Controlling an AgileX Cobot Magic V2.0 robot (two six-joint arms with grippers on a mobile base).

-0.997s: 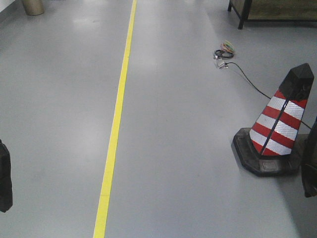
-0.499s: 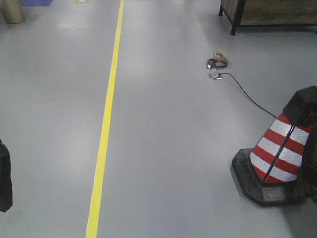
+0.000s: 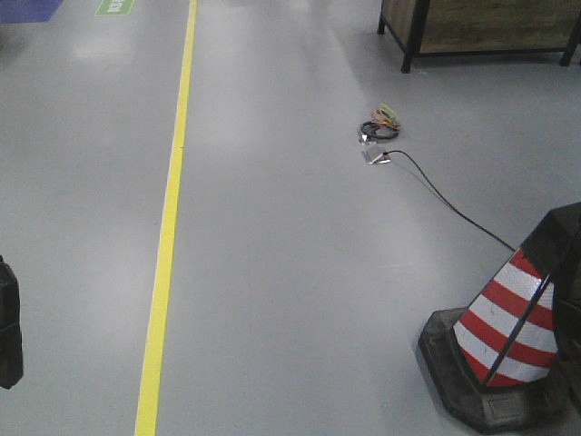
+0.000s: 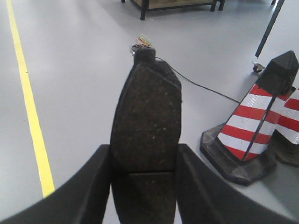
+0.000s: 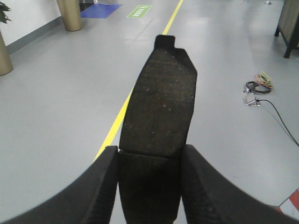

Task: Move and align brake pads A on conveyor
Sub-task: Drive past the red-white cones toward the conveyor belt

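Note:
My left gripper (image 4: 144, 156) is shut on a brake pad A (image 4: 147, 107), a dark grey speckled oblong with a groove across it, held lengthwise and pointing away over the floor. In the right wrist view my right gripper (image 5: 149, 156) is likewise shut on another brake pad A (image 5: 161, 102), its notched tab at the far end. Both pads hang above grey floor. The conveyor is out of view. In the front view only dark parts show at the left edge (image 3: 7, 322) and the right edge.
A red-and-white traffic cone (image 3: 508, 341) stands low on the right, with another beside it (image 4: 289, 135). A yellow floor line (image 3: 168, 227) runs away on the left. A black cable and wire coil (image 3: 379, 127) lie ahead. A wooden rack (image 3: 472, 27) stands far right.
The front view has advanced over the floor: the cone slid down and right to the frame corner, the wire coil came lower, and the yellow line shifted left.

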